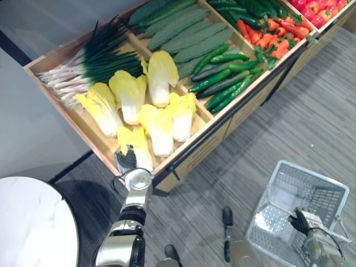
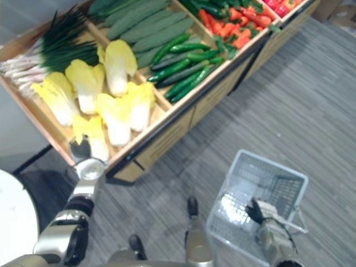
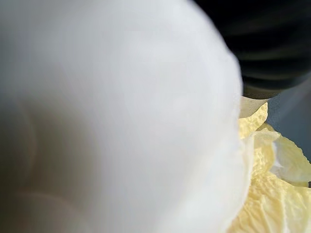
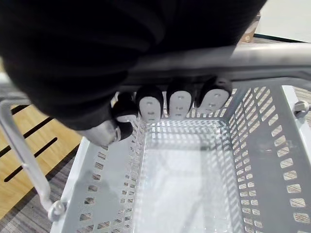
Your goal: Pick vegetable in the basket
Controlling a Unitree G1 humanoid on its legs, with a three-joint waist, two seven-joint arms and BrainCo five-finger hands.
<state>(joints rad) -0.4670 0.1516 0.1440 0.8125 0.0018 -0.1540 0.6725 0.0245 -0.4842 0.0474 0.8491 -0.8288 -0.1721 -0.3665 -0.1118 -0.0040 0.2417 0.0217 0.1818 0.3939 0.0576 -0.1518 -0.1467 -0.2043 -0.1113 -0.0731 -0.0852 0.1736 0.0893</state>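
Fig. L hand (image 1: pixel 127 161) sits against nearest pale-yellow, white-stemmed cabbage head (image 1: pixel 137 146), lower left, in wooden crate (image 1: pixel 214 119); its grip can't be told. R hand (image 4: pixel 165 104), lower right, curls round handle (image 4: pixel 252 56) of empty grey perforated plastic basket (image 1: pixel 334 192), held ready for veg.

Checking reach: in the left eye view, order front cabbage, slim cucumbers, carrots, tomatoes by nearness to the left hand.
1. front cabbage, right by the left hand
2. slim cucumbers, middle compartment
3. carrots, further right
4. tomatoes, far right corner
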